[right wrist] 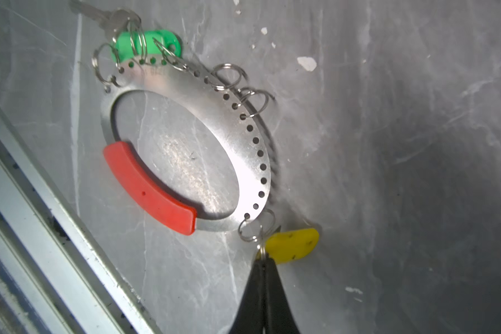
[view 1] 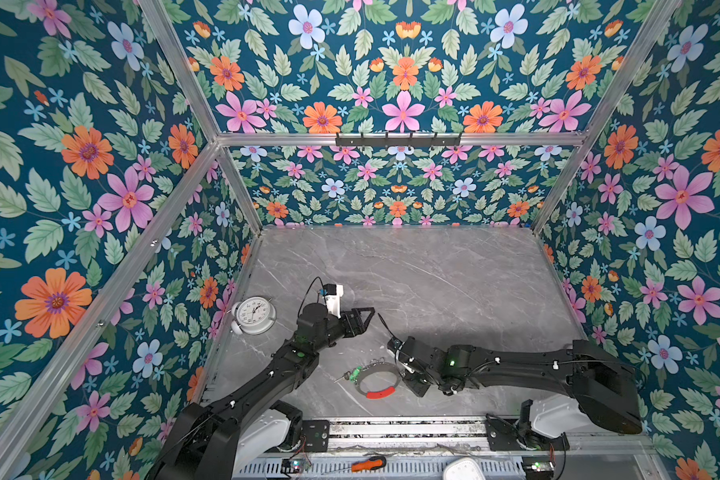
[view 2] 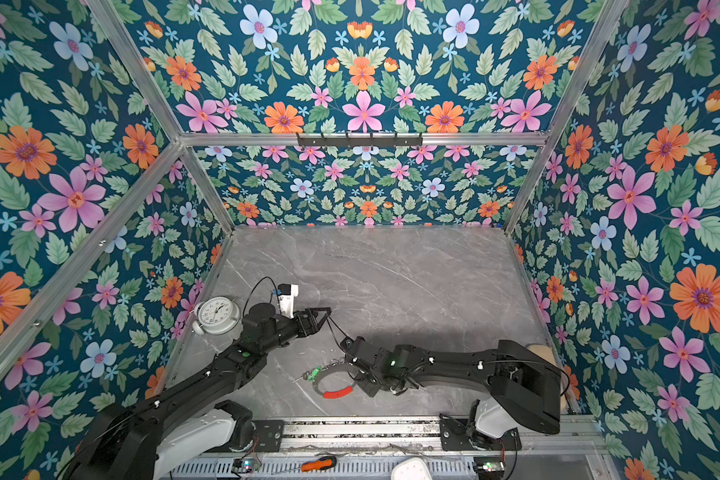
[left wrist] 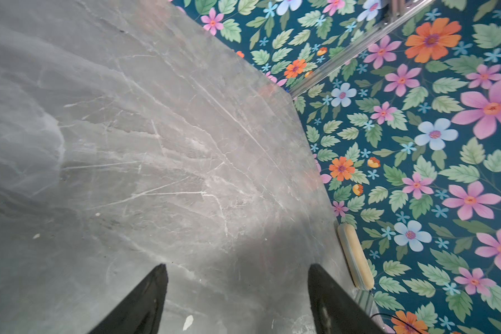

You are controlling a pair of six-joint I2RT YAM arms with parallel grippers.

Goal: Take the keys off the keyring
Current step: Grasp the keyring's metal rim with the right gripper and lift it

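Grey flat metal keyring (right wrist: 237,130), a hoop with a row of holes and one curved red section (right wrist: 148,188), lies flat on the grey marble-look table (right wrist: 388,144) near the aluminium front rail (right wrist: 41,217), right at the tips of the right gripper (right wrist: 262,260). That gripper's black tips are pressed together on a small wire ring (right wrist: 261,251) beside the yellow plastic tag (right wrist: 294,245). This ring links to a larger ring at the hoop's end by the red section.

The left gripper (left wrist: 237,267) hangs wide and empty over bare table, well apart from the hoop.

A white alarm clock (view 1: 253,315) stands by the left wall and an orange-handled screwdriver (view 1: 368,463) lies past the front rail, both well clear of the hoop.

One silver key (right wrist: 99,13) shows, by the green plastic tag (right wrist: 156,40) on the side of the hoop opposite the right gripper. Whether a key lies under the yellow tag I cannot tell. Tags: two. Wire rings along the holed edge: six.
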